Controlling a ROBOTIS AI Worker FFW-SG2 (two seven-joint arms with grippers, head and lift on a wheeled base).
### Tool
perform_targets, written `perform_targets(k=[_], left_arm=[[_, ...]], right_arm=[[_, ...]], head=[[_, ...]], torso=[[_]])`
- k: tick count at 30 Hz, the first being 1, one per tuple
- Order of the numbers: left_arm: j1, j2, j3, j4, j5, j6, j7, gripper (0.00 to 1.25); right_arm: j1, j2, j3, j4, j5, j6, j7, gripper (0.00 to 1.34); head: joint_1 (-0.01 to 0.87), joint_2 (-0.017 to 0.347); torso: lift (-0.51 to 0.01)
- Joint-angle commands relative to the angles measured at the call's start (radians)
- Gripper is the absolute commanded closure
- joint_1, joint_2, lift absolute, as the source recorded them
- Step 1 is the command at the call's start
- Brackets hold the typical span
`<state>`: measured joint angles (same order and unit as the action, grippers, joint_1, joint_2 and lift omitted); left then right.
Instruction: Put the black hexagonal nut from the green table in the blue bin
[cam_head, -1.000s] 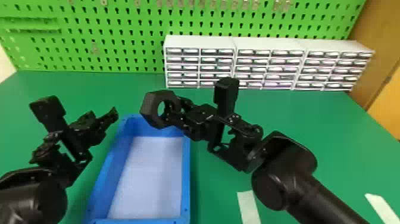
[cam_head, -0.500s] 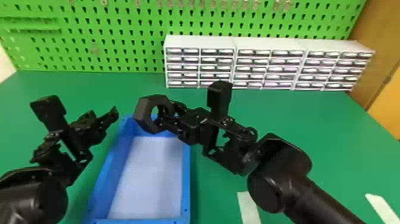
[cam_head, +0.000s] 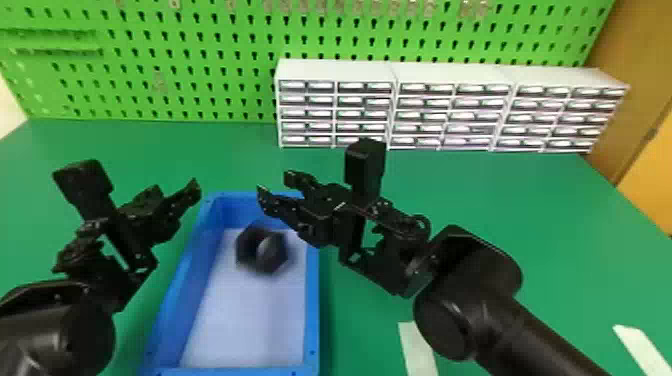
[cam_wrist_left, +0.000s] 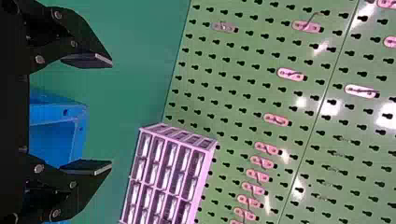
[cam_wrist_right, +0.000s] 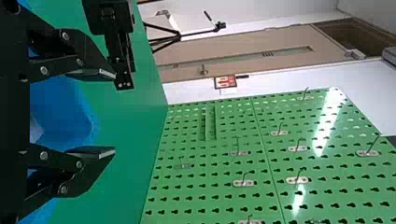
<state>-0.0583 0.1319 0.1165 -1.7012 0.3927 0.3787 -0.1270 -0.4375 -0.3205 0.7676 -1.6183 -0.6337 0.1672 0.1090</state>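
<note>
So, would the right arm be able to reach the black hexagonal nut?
Probably yes: the right gripper is close by, jaws apart, and nothing blocks the open blue rectangular bin, though the nut may be mid-fall.

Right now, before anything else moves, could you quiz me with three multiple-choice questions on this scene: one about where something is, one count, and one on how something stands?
1. Where is the black hexagonal nut?
A) on the table behind the bin
B) over or in the blue bin
C) in the left gripper

2. How many white drawer units stand by the pegboard?
A) three
B) two
C) five

3. How is the right gripper?
A) shut on the nut
B) shut and empty
C) open and empty

1: B, the nut shows inside the bin's rim.
2: A, two seams part three units.
3: C, its fingers stand apart with nothing between.
</note>
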Motion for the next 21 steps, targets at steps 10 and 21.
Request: perform_targets(k=[10, 21], left_arm=[[0.000, 0.000, 0.000, 0.000, 0.000, 0.000, 0.000, 0.48], [0.002, 0.000, 0.002, 0.000, 0.000, 0.000, 0.000, 0.48]], right_arm=[[0.003, 0.001, -0.005, 0.000, 0.014, 0.000, 0.001, 0.61], [0.019, 0.008, -0.034, 0.000, 0.026, 0.014, 0.003, 0.59]], head=[[0.691, 0.009], [0.691, 0.009]], torso=[[-0.097], [-0.097]])
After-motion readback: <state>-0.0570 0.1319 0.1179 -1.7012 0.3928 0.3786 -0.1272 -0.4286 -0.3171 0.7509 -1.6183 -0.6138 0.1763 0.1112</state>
